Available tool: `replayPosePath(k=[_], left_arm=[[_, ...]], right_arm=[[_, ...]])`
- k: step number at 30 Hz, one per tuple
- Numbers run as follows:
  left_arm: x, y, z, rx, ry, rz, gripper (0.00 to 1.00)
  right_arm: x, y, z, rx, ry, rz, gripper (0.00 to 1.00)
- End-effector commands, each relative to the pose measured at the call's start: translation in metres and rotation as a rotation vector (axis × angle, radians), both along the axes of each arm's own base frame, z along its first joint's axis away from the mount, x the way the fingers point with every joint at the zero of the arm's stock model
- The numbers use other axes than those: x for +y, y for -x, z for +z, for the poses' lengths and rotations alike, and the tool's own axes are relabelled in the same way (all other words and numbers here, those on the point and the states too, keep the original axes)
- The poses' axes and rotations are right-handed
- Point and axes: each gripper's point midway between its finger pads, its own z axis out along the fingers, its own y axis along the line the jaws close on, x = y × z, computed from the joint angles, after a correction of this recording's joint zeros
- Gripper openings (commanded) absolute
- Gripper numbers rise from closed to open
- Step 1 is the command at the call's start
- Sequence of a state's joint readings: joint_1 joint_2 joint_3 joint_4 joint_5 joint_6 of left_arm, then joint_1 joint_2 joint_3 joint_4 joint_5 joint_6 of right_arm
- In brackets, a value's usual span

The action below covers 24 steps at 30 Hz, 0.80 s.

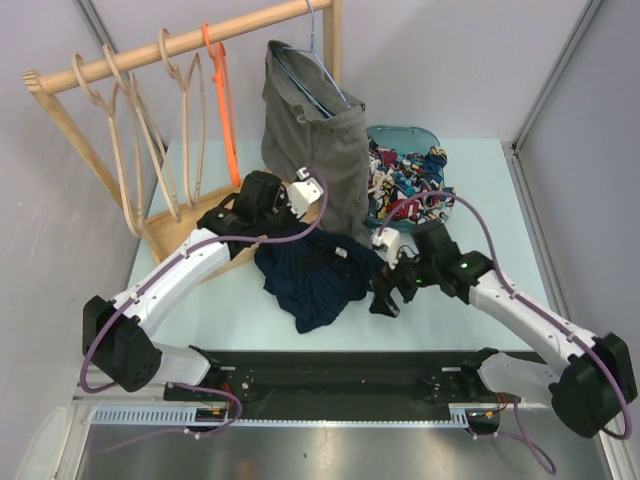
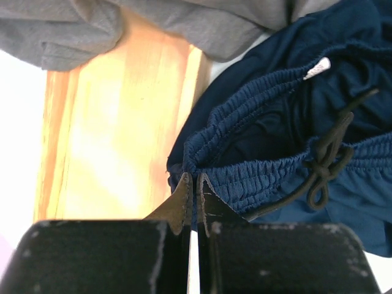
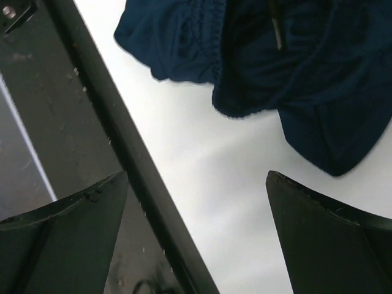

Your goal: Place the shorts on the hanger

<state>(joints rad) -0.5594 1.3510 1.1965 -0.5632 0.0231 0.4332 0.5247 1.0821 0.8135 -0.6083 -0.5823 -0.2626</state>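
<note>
Table [image 1: 235,315]: the shorts [image 1: 315,275] lie bunched at its middle, waistband toward the wooden rack [image 1: 180,45]. The hanger [image 1: 225,100] hangs on the rack's rail, well apart from them.

Risks, as we judge them:
- Lifted by one corner, the shorts would dangle in a rope, too bunched to thread over the hanger.
- The grey shorts [image 1: 310,130] hanging just behind could snag a rising arm.
- A thin pinch could slip.

Left gripper [image 2: 195,181]: jaws clenched tight, tips at the waistband's end, beside the rack's base board. We cannot tell whether any cloth is caught between them.

Right gripper [image 3: 196,177]: jaws spread wide above bare table near the waistband's other end, holding nothing.
</note>
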Motion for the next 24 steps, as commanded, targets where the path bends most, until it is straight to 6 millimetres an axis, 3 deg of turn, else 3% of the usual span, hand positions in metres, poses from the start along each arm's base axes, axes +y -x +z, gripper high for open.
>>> replayPosePath(k=[1,6,10,18,19,22,23,24], left_arm=[[0.006,-0.017,0.011,-0.041,0.042,0.102,0.00],[0.004,-0.015,0.010,-0.031,0.082,0.108,0.00],[-0.001,-0.012,0.011,-0.029,0.124,0.103,0.00],[-0.005,-0.010,0.010,-0.034,0.168,0.104,0.00],[-0.008,-0.009,0.009,-0.028,0.176,0.094,0.00],[-0.011,-0.004,0.008,-0.008,0.191,0.072,0.00],[-0.016,0.001,0.011,-0.002,0.208,0.037,0.00],[-0.018,0.005,0.013,-0.003,0.216,0.014,0.00]], right_arm=[[0.033,-0.033,-0.001,-0.102,-0.025,-0.102,1.00],[0.057,-0.039,-0.031,-0.007,-0.004,-0.181,1.00],[0.060,-0.044,-0.047,0.126,-0.006,-0.335,0.95],[0.067,-0.045,-0.074,0.240,0.024,-0.431,0.81],[0.066,-0.045,-0.078,0.247,0.034,-0.435,0.76],[0.068,-0.047,-0.078,0.236,0.025,-0.422,0.25],[0.067,-0.051,-0.070,0.212,0.017,-0.419,0.00],[0.062,-0.054,-0.067,0.185,0.027,-0.414,0.00]])
